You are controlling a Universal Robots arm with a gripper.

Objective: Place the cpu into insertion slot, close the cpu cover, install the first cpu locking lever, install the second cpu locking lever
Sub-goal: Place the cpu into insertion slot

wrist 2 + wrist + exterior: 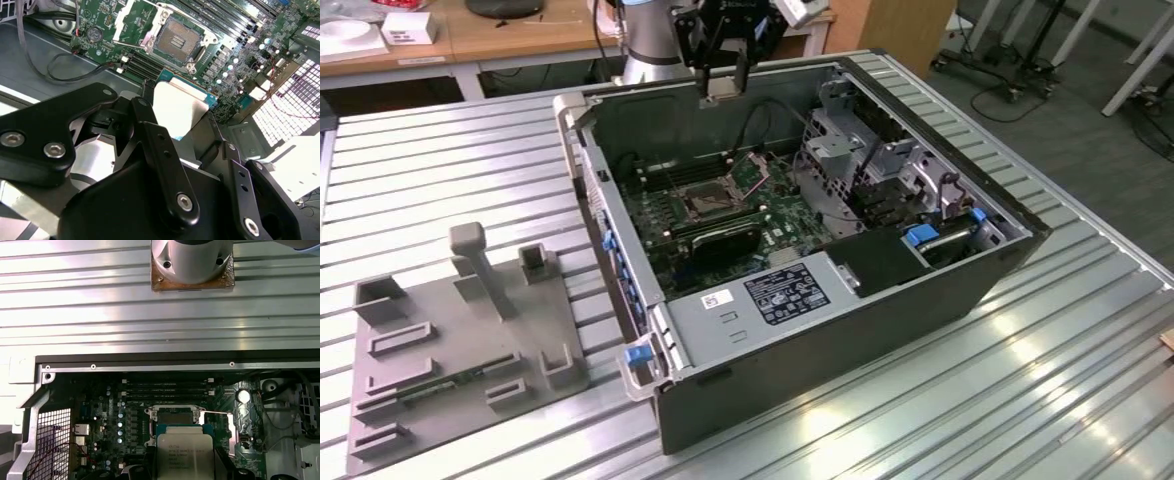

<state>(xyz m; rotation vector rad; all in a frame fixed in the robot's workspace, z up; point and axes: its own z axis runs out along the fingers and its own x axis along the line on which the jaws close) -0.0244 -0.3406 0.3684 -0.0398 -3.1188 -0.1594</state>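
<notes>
One cpu (185, 456) is being held pinched in the gripper (719, 90), its fingers pressed onto the chip's edges, above the open computer case (854, 330) on the slatted metal table (440, 170), while the single insertion slot (178, 40) on the green motherboard (781, 215) is being left uncovered below, apart from the chip.
</notes>
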